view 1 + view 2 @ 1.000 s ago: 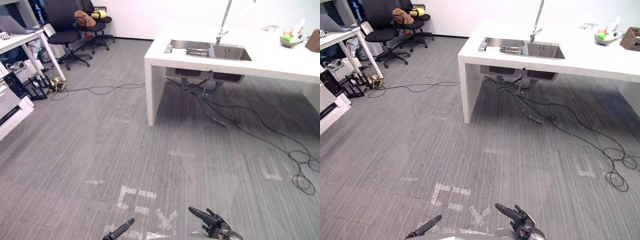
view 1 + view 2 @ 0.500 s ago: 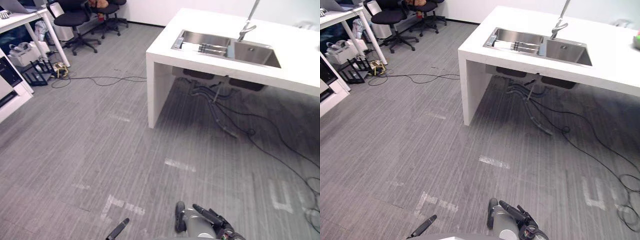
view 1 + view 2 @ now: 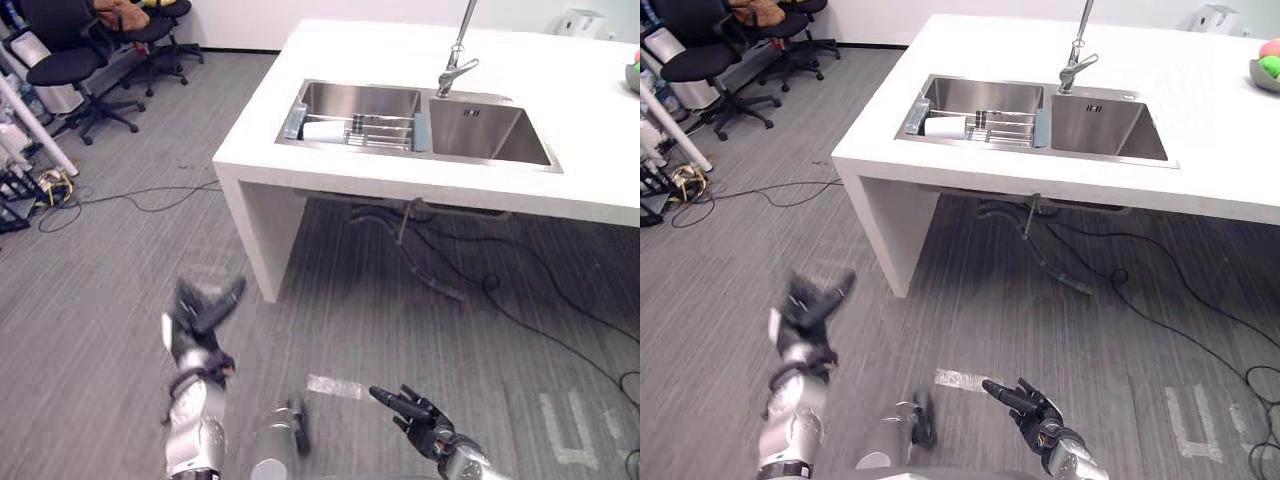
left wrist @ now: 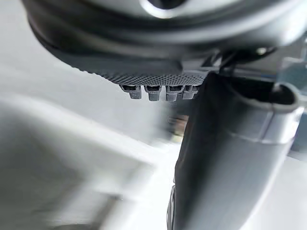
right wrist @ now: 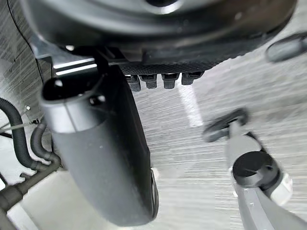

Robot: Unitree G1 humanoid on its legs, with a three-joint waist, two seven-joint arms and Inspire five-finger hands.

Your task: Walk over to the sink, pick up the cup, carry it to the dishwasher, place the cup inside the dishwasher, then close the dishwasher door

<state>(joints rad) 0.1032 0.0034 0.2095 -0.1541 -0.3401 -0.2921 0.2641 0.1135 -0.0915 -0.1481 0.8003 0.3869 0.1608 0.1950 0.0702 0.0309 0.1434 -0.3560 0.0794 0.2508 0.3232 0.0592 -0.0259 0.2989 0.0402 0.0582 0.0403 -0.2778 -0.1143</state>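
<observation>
A white cup (image 3: 322, 130) lies on its side on a wire rack in the left basin of the steel sink (image 3: 360, 100), which is set into a white counter (image 3: 350, 45). A tall faucet (image 3: 455, 70) stands between the two basins. My left hand (image 3: 200, 308) is raised over the floor in front of the counter's near corner, fingers straight, holding nothing. My right hand (image 3: 415, 412) hangs low near the bottom of the eye views, fingers straight and empty. Both hands are well short of the cup.
Office chairs (image 3: 70, 65) stand at the far left. Loose cables (image 3: 130, 195) run across the grey floor, and hoses (image 3: 430, 280) hang under the sink. A bowl of fruit (image 3: 1265, 72) sits on the counter's right end. Tape marks (image 3: 335, 385) lie on the floor.
The camera has come closer to the sink, so the counter looks larger and nearer. My left arm has swung up and forward into view. The right hand stays low.
</observation>
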